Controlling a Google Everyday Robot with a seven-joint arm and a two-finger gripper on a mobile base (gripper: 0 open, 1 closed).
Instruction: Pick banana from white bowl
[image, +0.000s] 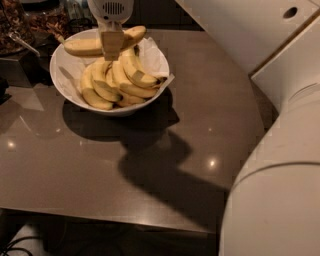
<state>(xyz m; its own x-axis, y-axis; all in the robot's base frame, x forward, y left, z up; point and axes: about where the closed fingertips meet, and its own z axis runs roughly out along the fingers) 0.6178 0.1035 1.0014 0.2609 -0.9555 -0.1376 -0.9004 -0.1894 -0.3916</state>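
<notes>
Gripping level banana (82, 46), stem pointing left, gripper (111, 49) over white bowl (62, 82)

hand (111, 50) above bowl (59, 70), top cropped, banana (80, 46) partly hidden

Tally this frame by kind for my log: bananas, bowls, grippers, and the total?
Bananas: 6 showing, the long banana on top and five curved bananas beneath; more may be hidden.
Bowls: 1, the white bowl.
Grippers: 1, the gripper, above the bowl at the long banana.
Total: 8.
</notes>
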